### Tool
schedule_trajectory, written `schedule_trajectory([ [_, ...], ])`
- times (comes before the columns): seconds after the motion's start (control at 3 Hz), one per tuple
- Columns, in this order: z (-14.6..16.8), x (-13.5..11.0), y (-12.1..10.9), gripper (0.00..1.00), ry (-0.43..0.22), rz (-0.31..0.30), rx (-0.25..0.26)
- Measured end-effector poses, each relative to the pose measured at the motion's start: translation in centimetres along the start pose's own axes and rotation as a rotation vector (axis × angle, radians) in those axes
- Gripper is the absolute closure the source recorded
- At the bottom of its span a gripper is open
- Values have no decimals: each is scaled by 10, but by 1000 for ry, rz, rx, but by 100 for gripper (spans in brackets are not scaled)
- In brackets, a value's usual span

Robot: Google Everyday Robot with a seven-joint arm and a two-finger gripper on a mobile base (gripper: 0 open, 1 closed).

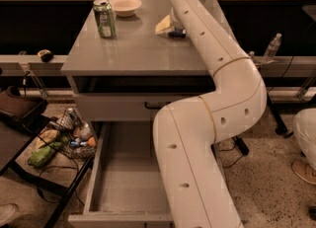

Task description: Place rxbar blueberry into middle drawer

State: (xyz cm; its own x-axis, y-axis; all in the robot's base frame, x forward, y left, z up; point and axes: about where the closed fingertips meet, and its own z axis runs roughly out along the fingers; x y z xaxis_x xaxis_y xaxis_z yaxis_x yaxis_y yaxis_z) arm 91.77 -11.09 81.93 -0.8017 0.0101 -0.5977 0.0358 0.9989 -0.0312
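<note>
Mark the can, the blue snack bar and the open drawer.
can (104, 19), camera view, its side.
blue snack bar (176, 34), camera view, visible end beside the arm.
open drawer (126, 172), camera view, bare floor.
pincer: out of sight behind the arm, near the bar.

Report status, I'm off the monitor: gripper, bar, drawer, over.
Gripper hidden behind arm, above countertop's back right. Rxbar blueberry on countertop beside arm, not in middle drawer. Drawer open; arm crosses its right side.
</note>
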Motion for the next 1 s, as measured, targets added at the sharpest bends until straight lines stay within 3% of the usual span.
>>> schedule_trajectory([
  [0.33, -7, -3, 0, 54, -1, -1, 0],
  [1.0, -22, -6, 0, 99, -2, -1, 0],
])
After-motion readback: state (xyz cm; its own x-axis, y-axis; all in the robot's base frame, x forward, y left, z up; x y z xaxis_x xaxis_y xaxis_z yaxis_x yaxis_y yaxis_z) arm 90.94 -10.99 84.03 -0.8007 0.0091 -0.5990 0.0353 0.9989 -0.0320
